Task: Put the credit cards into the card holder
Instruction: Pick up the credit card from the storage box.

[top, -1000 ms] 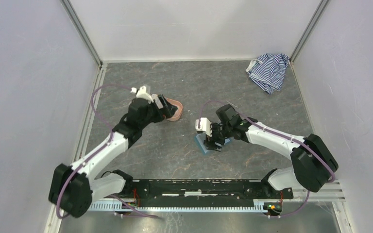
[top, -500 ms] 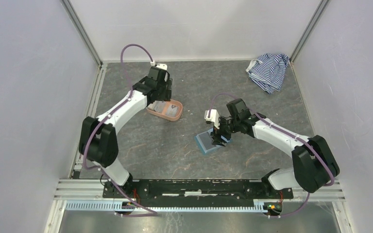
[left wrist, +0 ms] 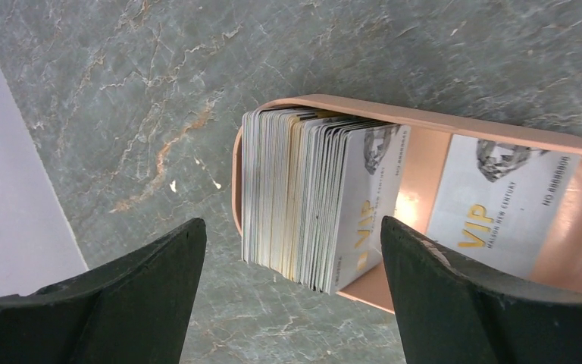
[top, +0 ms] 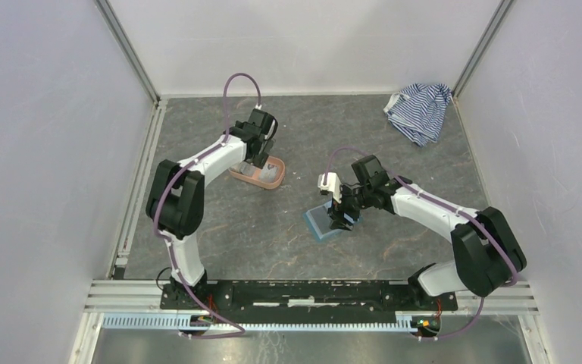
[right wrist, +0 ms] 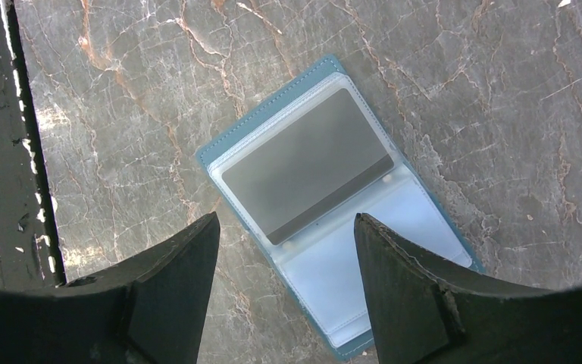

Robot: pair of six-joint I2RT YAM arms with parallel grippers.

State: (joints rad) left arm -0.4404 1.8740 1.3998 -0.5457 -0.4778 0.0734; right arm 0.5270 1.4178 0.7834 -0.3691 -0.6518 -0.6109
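Left fingers (left wrist: 121, 303) apart above the credit cards (left wrist: 311, 197) in the tray (left wrist: 424, 125); right fingers (right wrist: 159, 303) apart, open card holder (right wrist: 364, 250) below between them.

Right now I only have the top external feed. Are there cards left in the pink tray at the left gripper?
Observer: Yes. The left wrist view shows a thick stack of cards standing on edge at one end of the tray.
Operator: Wallet state? From above I just see a blue patch.
Observer: The right wrist view shows the card holder lying open, with a dark card in one sleeve. The other sleeve looks empty.
Operator: Is either gripper holding anything?
Observer: No. The left gripper and the right gripper both have their jaws apart, with nothing between them.
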